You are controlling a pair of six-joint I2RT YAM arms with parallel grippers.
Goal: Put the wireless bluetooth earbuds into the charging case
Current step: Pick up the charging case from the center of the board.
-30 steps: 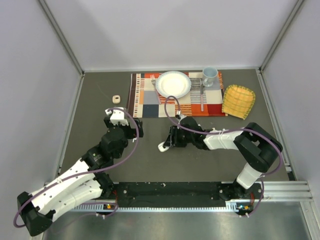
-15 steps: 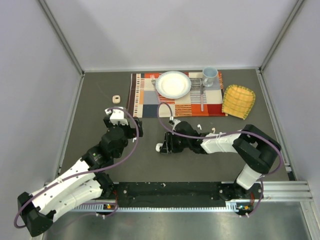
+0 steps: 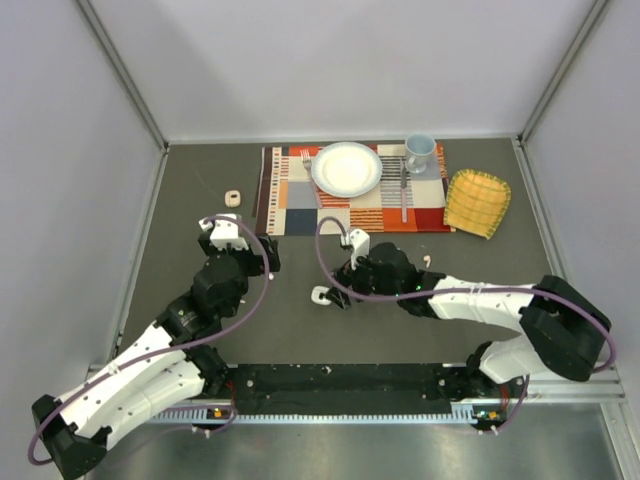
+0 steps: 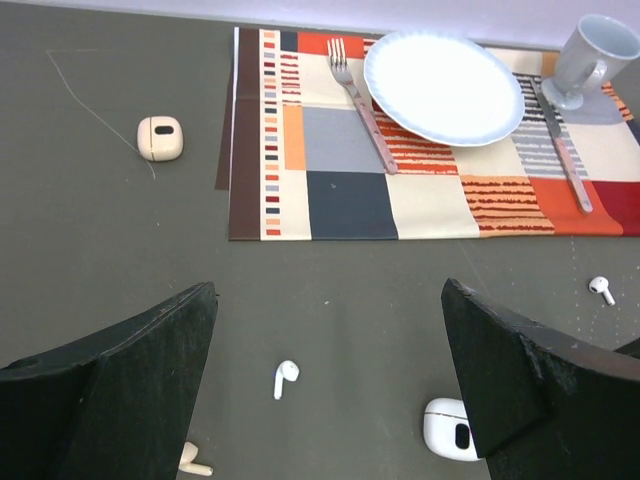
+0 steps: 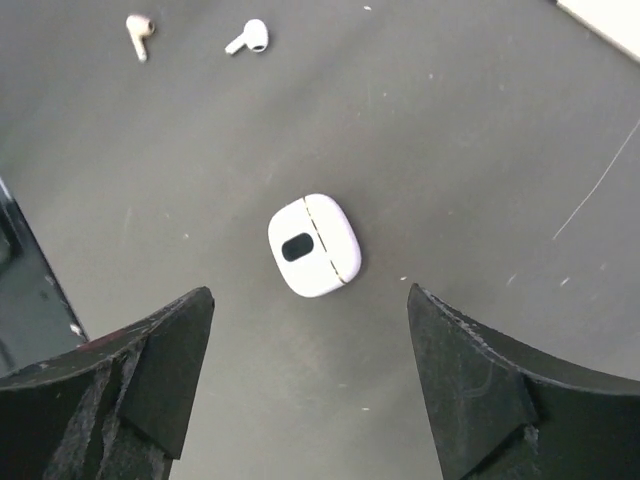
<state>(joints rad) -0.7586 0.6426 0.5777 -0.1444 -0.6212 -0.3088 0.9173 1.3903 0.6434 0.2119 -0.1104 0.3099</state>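
**A:** Which step is this looking like?

**B:** Readying the case, I'd judge. The right fingers (image 5: 150, 370) are standing wide with nothing between them, hovering at a slant above the white case (image 5: 313, 245). It is lying flat and shut on the table (image 5: 480, 120), mid-table toward the near edge, with no bud in it.

**A:** And the left?

**B:** The left fingers (image 4: 130, 370) are gaping wide and empty too, hovering over bare table nearer the left edge.

**A:** Where are the buds lying?

**B:** Loose on the table. A white bud (image 4: 286, 377) and a beige bud (image 4: 193, 462) are lying near the white case, on its left-edge side. Another white bud (image 4: 601, 289) is resting near the mat's (image 4: 340, 200) near edge. A beige case (image 4: 159, 138) is sitting beside the mat's left edge.

**A:** What is the next move asking for?

**B:** Probably getting the lid open. The case is a rounded, glossy plastic pebble with one thin seam, so it is likely to be slipping under a pinch. The buds are tiny, smooth and stemmed, calling for a narrow, centred pinch.
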